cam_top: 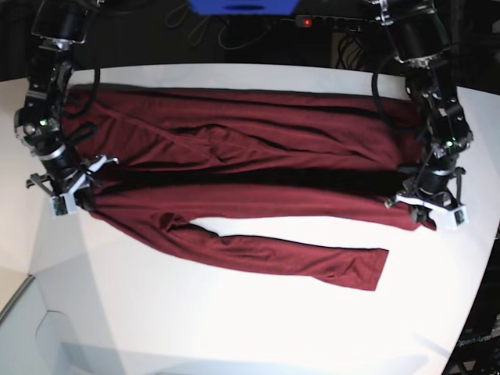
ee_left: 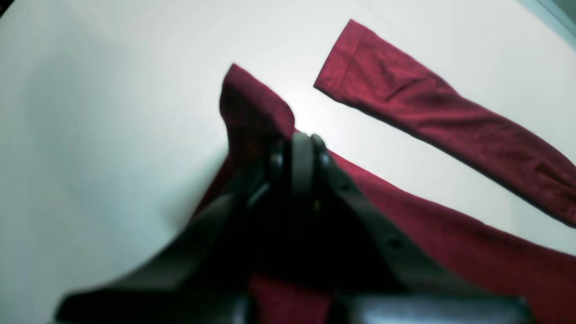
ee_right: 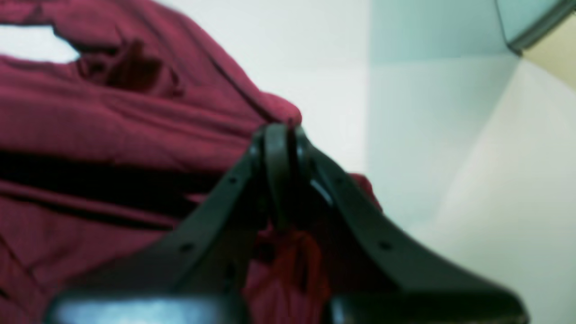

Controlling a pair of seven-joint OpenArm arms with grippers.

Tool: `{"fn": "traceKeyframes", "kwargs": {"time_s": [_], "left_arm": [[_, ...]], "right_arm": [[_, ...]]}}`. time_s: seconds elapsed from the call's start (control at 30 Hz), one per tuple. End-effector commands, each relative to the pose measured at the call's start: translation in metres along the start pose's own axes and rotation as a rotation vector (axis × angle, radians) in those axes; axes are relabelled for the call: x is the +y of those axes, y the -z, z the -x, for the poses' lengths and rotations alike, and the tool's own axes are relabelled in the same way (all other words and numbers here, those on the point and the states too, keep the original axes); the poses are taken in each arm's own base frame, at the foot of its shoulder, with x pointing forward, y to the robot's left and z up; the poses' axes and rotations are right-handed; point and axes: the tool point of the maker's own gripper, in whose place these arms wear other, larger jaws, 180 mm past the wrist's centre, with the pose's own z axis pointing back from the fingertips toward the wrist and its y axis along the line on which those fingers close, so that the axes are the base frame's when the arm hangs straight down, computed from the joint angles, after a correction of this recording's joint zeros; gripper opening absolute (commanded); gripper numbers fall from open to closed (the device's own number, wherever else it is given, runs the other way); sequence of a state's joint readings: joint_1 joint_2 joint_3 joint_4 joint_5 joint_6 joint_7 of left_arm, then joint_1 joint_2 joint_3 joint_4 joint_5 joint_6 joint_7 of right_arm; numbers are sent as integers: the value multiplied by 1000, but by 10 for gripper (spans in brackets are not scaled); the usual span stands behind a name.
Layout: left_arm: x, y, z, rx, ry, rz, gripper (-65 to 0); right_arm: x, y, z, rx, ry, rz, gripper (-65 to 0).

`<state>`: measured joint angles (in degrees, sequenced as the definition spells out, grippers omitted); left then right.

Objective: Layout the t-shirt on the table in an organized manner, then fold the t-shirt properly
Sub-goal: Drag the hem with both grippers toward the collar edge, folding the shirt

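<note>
A: Black jaws fill the near field of both wrist views. Left gripper (ee_left: 302, 139) clenched on a corner of the t-shirt (cam_top: 250, 164), maroon cloth peaking up past the tips. Right gripper (ee_right: 281, 135) pressed tight on fabric too, a tuft showing below the tips

B: Where does the garment lie from each?

A: Stretched crosswise on the table (cam_top: 234, 312), long axis running arm to arm. From the base view the right gripper (cam_top: 66, 187) pinches one end, the left gripper (cam_top: 430, 199) the other; cloth spans everything between them. Each pincer has the body of the shirt lying inward, toward its partner

B: And the loose part?

A: One long sleeve (cam_top: 312, 262) trails flat on the side nearest the base camera, cuff pointing toward the left arm's end. Its cuff lies nearer the left gripper, apart from it. A dark fold line runs along the middle, parallel to the long axis

B: So the next move hangs on that axis?

A: My reading: both ends are held level, so any carry goes across the axis, away or toward the trailing sleeve
</note>
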<state>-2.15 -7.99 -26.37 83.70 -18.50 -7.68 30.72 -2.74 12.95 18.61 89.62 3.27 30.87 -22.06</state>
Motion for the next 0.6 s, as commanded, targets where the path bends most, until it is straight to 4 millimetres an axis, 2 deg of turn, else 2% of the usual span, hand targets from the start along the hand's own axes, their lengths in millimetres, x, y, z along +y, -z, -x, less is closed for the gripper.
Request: {"fn": "traceKeyframes", "kwargs": {"time_s": [0.0, 0.13, 0.37, 0.5, 0.57], "left_arm": [[-1, -1, -22, -62, 12, 8, -649], [5, -5, -16, -49, 22, -2, -649], [34, -13, -17, -61, -12, -65, -649], [36, -17, -5, -35, -4, -68, -649], [36, -18, 2, -22, -8, -70, -649]], "right_arm": [[-6, -4, -21, -67, -16, 10, -650], [-3, -8, -9, -41, -17, 4, -650], [-1, -11, 7, -4, -14, -3, -650], [-1, -11, 8, -1, -15, -2, -650], [1, -14, 15, 14, -13, -7, -650]]}}
